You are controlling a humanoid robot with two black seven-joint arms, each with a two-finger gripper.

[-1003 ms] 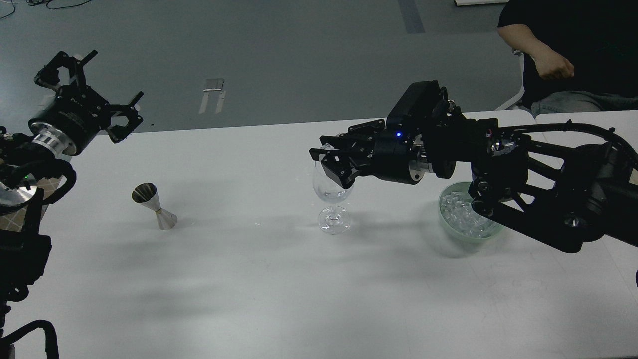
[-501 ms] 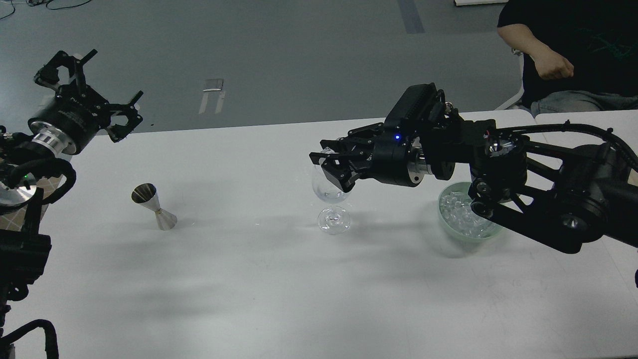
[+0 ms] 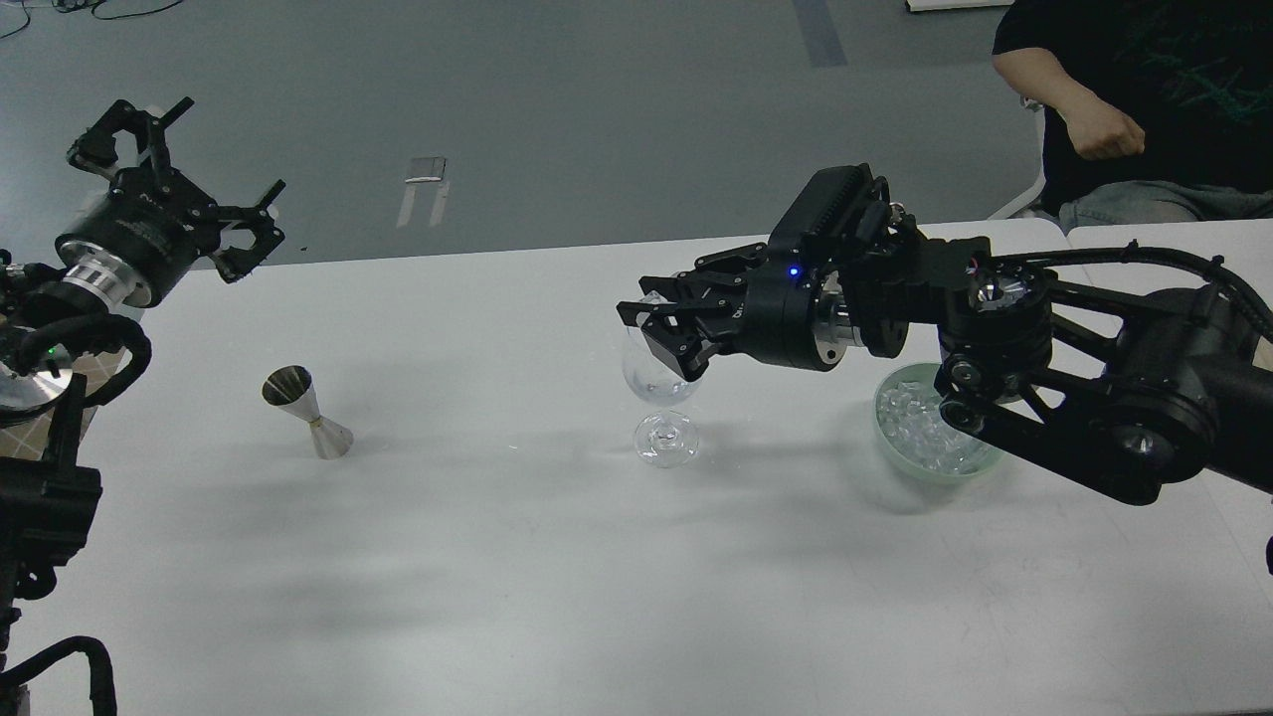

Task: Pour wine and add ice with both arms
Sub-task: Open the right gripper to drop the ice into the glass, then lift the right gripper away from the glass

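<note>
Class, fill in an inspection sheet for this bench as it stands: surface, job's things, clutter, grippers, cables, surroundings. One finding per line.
Surface: white table, no spill that I can make out.
Job's things: wine glass upright at the middle; any wine in it too faint to tell. Green bowl of ice to its right, partly behind the right arm. Steel jigger standing at the left.
Clutter: nothing seen.
Grippers: right gripper over the glass rim; whether it holds ice cannot be told. Left gripper open, raised, far left.
Cables: black looms along both arms, off the table.
Surroundings: seated person beyond the far right corner; grey floor.
</note>
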